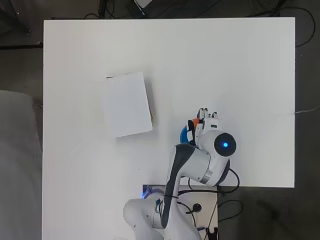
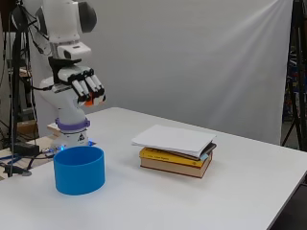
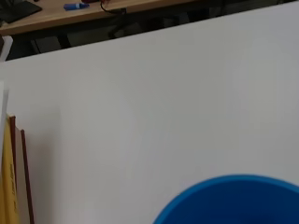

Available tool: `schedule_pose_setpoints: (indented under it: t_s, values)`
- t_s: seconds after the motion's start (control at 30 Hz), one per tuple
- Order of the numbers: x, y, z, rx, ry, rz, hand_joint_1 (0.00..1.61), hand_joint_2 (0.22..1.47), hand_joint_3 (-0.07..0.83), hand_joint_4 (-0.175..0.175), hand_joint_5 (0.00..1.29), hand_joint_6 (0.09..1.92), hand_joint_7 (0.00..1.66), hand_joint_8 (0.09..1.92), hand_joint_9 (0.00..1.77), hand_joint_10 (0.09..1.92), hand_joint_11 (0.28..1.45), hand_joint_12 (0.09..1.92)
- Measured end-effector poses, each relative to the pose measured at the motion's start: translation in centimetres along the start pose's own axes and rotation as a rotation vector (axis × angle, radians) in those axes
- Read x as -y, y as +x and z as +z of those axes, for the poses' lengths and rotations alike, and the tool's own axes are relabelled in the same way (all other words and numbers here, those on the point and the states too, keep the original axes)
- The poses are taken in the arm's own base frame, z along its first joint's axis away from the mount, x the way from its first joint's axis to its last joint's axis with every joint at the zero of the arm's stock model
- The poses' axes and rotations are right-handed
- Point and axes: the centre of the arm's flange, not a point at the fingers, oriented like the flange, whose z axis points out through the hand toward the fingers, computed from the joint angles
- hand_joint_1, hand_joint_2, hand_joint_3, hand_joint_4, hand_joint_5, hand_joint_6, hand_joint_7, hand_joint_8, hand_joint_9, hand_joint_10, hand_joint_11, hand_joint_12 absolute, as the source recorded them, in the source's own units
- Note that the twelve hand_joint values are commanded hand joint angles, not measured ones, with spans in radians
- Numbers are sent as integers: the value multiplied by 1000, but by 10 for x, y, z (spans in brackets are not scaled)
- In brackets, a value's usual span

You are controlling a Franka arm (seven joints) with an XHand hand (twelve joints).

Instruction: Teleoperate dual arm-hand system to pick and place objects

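Note:
A blue round cup (image 2: 79,169) stands on the white table (image 2: 230,191) near the arm's base. The hand (image 2: 85,86) hangs well above the cup, palm down, fingers curled round a small orange object (image 2: 89,101) of which only a bit shows. From overhead the hand (image 1: 207,121) and the orange object (image 1: 196,121) sit just right of the cup (image 1: 184,135), which the arm mostly hides. The wrist view shows the cup's rim (image 3: 233,198) close below.
A stack of books (image 2: 175,151) with a white one on top lies mid-table, seen from overhead as a white rectangle (image 1: 127,104) left of the hand. Its edge (image 3: 9,172) shows in the wrist view. Bare table (image 1: 240,70) lies beyond the hand.

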Motion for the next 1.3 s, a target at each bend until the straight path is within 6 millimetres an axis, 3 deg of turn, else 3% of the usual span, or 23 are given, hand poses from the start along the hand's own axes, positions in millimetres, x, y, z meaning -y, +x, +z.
schedule_pose_setpoints:
  t_s: [0.1, 0.2, 0.27, 0.4, 0.53, 0.63, 0.67, 0.7, 0.73, 0.8, 0.87, 0.97, 1.07, 1.17, 1.3]
  values:
    - [-7, -17, 32, 28, 43, 48, 1192, 1246, -1, -166, 605, 1386, 886, 1387, 1046, 1795, 728, 1743]
    - [-14, -27, 58, 53, 65, 74, 1195, 1247, -1, -175, 610, 1360, 881, 1414, 1069, 1821, 753, 1767]
    - [-15, -29, 65, 64, 74, 77, 1191, 1253, 1, -175, 590, 1386, 875, 1408, 1046, 1803, 742, 1754]
    - [-22, -32, 75, 89, 123, 89, 1165, 1292, 1, -175, 498, 1513, 826, 1433, 912, 1610, 616, 1522]
    - [-32, -38, 113, 173, 230, 127, 1156, 1298, 0, -162, 492, 1524, 815, 1437, 871, 1456, 570, 1287]
    - [-31, -44, 131, 217, 283, 152, 1137, 1309, 0, -132, 480, 1559, 791, 1450, 834, 1384, 560, 1180]
    - [-30, -46, 132, 219, 289, 156, 981, 1276, -6, -72, 399, 1175, 677, 1050, 759, 1032, 551, 844]
    - [-29, -47, 132, 217, 290, 158, 810, 1224, -11, -39, 280, 727, 466, 624, 583, 639, 508, 508]
    - [-28, -47, 130, 215, 288, 160, 600, 1147, -13, -30, 159, 394, 264, 331, 406, 352, 458, 275]
    - [-26, -44, 128, 220, 284, 168, 212, 1009, -12, -28, 40, 95, 67, 87, 230, 92, 405, 87]
    - [-28, -40, 131, 228, 300, 178, 80, 973, -6, -18, 11, 87, 30, 87, 198, 87, 399, 87]
    - [-36, -32, 137, 252, 315, 192, 126, 1011, 1, 15, 136, 87, 132, 87, 276, 87, 425, 87]
    - [-38, -17, 140, 222, 315, 184, 162, 1020, 1, 24, 159, 87, 176, 87, 305, 87, 428, 87]
    - [-32, 4, 127, 167, 294, 176, 177, 1014, -2, 42, 156, 87, 201, 87, 314, 87, 423, 87]
    - [-14, 27, 95, 133, 236, 136, 187, 1012, -2, 61, 186, 87, 222, 87, 320, 87, 415, 87]
